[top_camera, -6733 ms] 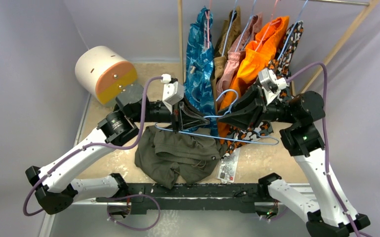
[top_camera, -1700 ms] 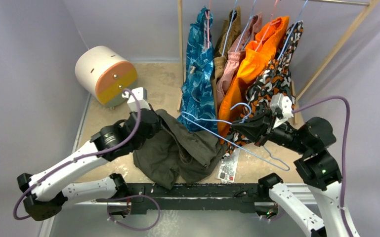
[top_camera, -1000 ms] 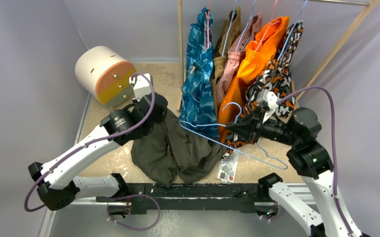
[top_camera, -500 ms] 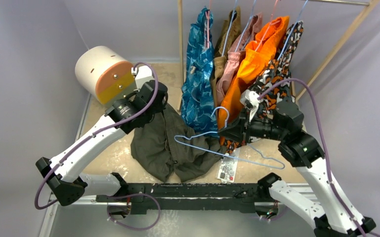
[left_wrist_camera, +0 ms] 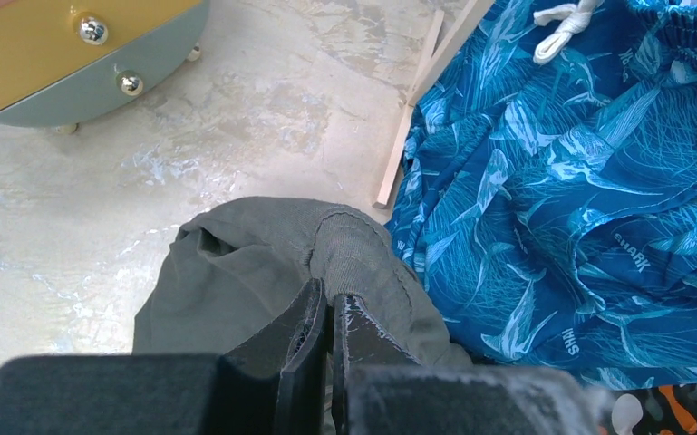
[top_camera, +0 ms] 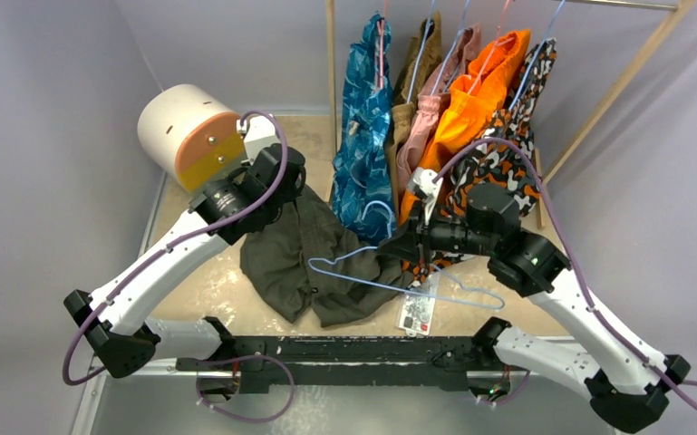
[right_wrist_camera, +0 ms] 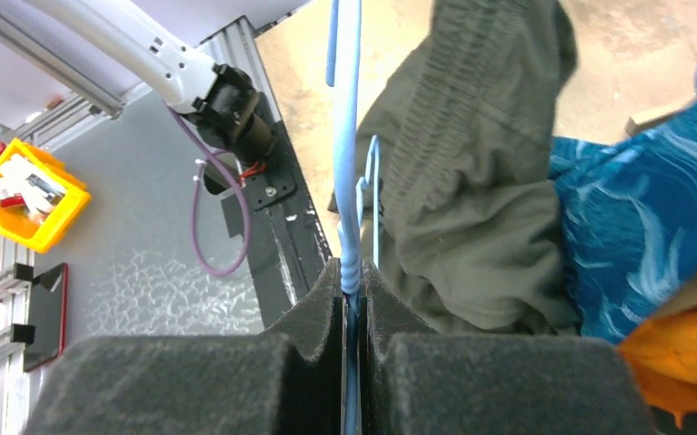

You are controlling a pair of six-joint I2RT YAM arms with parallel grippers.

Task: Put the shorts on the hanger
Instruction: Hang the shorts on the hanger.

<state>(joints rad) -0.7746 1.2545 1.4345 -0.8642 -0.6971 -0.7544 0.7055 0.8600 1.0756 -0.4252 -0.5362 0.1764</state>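
left gripper (left_wrist_camera: pixel 329 306) pinching shorts (left_wrist_camera: pixel 236 267) (one fold) | right gripper (right_wrist_camera: pixel 352 274) pinching hanger (right_wrist_camera: pixel 347 136)

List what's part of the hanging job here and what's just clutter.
In the job: olive-green shorts, pinched by the left gripper; light-blue hanger, clamped in the right gripper.
Lying about: blue shark-print shorts and orange shorts on the rack; white-and-orange drum; printed card on the table.
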